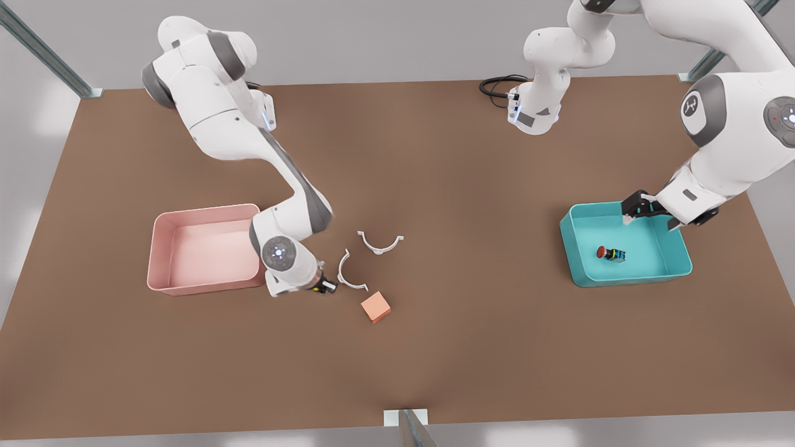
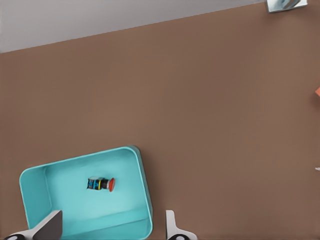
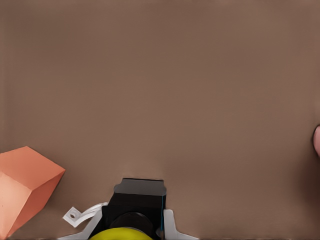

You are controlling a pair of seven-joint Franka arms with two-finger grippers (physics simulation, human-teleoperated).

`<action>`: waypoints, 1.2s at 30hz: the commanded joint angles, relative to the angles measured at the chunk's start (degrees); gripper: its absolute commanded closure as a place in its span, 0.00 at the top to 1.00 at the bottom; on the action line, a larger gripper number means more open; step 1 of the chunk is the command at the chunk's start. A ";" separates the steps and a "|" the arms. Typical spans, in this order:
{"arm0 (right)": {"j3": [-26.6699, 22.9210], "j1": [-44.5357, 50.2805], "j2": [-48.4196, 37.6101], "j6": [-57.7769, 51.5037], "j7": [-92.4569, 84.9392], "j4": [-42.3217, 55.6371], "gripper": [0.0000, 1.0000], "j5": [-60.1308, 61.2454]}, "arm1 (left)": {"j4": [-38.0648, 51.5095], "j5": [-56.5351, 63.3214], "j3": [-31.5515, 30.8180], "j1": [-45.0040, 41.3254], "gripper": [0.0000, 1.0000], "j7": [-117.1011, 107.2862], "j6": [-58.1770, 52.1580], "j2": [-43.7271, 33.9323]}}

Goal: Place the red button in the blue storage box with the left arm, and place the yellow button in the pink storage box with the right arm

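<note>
Yellow button (image 3: 121, 233) pinched in right jaws (image 1: 323, 286) beside pink storage box (image 1: 163, 231); red button (image 1: 610, 253) inside blue storage box (image 1: 569, 241), left jaws (image 1: 635, 208) spread above.

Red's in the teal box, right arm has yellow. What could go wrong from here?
1. The right gripper holds the yellow button low beside the pink storage box; it may clip the wall unless raised.
2. The curved white clip lies close by and could be knocked.
3. The open left gripper sits at the blue storage box rim and may snag.

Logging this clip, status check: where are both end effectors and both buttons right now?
Left end effector open above blue storage box, red button inside. Right end effector shut on yellow button, beside pink storage box. White clips, salmon cube close by.
</note>
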 commanded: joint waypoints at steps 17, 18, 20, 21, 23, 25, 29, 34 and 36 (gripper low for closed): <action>23.70 -42.09 -22.07 -11.56 -20.35 -26.21 0.37 -2.76 | 0.03 -0.19 0.09 -0.33 1.00 -2.25 -1.71 0.28; 24.23 -43.07 -22.60 -10.41 -20.52 -27.88 0.37 -2.76 | 0.03 -0.19 0.09 -0.33 1.00 -2.34 -1.71 0.28; 24.23 -43.86 -22.86 -9.44 -20.78 -28.67 0.39 -3.64 | 0.03 -0.19 0.09 -0.33 1.00 -2.25 -1.71 0.28; 24.23 -44.47 -22.86 -9.44 -21.57 -28.85 0.40 -3.73 | 0.03 -0.19 0.09 -0.33 1.00 -2.25 -1.71 0.28; 24.23 -44.91 -22.77 -9.53 -23.16 -28.76 1.00 -4.08 | 0.03 -0.19 0.09 -0.24 1.00 -2.25 -1.71 0.28; 24.23 -44.91 -22.86 -9.88 -24.65 -28.24 1.00 -4.08 | 0.03 -0.19 0.09 -0.24 1.00 -2.25 -1.62 0.37; 26.60 -43.77 -22.33 -13.31 -26.31 -19.19 1.00 -3.91 | 0.03 -0.19 0.09 -0.42 1.00 -2.25 -1.62 0.46; 25.82 -42.10 -22.51 -15.77 -45.30 -2.58 1.00 -4.43 | 0.03 -0.19 0.09 -0.33 1.00 -2.43 -1.71 0.37; 7.51 -23.53 -22.77 -24.02 -46.01 6.20 1.00 -3.99 | 0.12 -0.19 0.09 -0.33 1.00 -2.25 -1.62 0.37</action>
